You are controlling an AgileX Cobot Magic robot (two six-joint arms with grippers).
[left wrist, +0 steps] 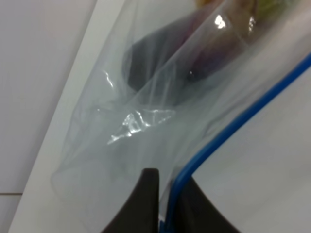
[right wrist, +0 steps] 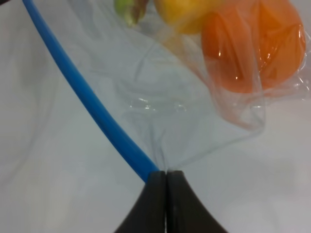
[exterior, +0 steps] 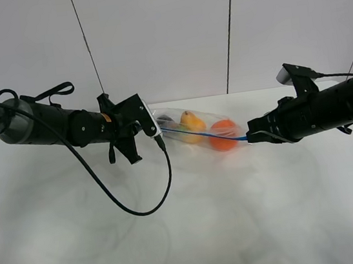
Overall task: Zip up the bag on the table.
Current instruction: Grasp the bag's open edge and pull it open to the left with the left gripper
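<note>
Sealing step: bag (exterior: 196,129) taut, right gripper (right wrist: 166,173) clamped on zipper strip (right wrist: 87,99) end, left gripper (left wrist: 170,183) seemingly pinching other end. Next: slide one along strip, hold tension.

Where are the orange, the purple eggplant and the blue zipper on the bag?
orange (right wrist: 252,43), right wrist view, on the middle of its round side.
eggplant (left wrist: 165,63), left wrist view, on its dark purple body seen through the plastic.
blue zipper (right wrist: 82,92), right wrist view, midway along the strip.
</note>
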